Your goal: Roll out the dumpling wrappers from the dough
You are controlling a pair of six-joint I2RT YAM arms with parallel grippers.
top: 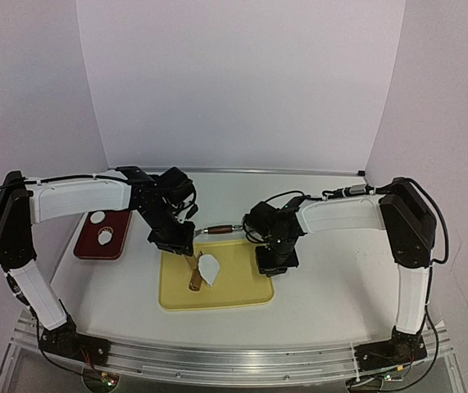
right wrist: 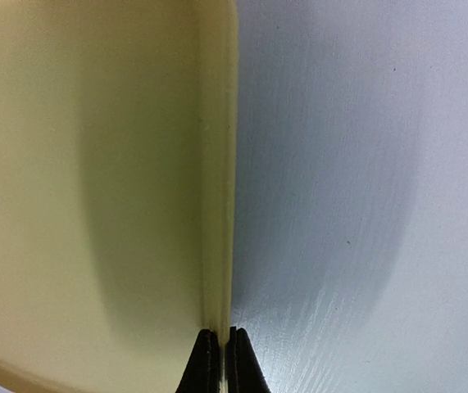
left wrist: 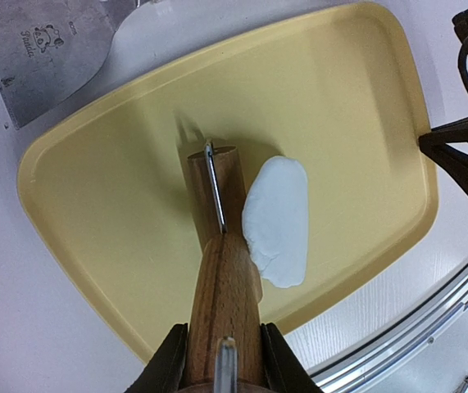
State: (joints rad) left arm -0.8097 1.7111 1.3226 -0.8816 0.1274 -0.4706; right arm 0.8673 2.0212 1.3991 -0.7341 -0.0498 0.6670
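A flattened oval of white dough (left wrist: 276, 219) lies on the yellow tray (left wrist: 119, 188), also seen in the top view (top: 210, 268). My left gripper (left wrist: 224, 360) is shut on a wooden rolling pin (left wrist: 221, 270), which slants down onto the tray just left of the dough and touches its edge. In the top view the left gripper (top: 183, 246) is over the tray's (top: 242, 291) far left corner. My right gripper (right wrist: 218, 348) is shut on the tray's right rim (right wrist: 217, 205); in the top view it (top: 268, 264) is at the tray's right edge. Two small white round pieces (top: 102, 229) lie on a red plate; too small to tell if they are wrappers.
The red plate (top: 86, 246) sits left of the tray. A metal scraper (left wrist: 41, 41) with a wooden handle (top: 220, 230) lies just beyond the tray's far edge. White walls enclose the table on three sides. The metal rail runs along the near edge (top: 234, 360).
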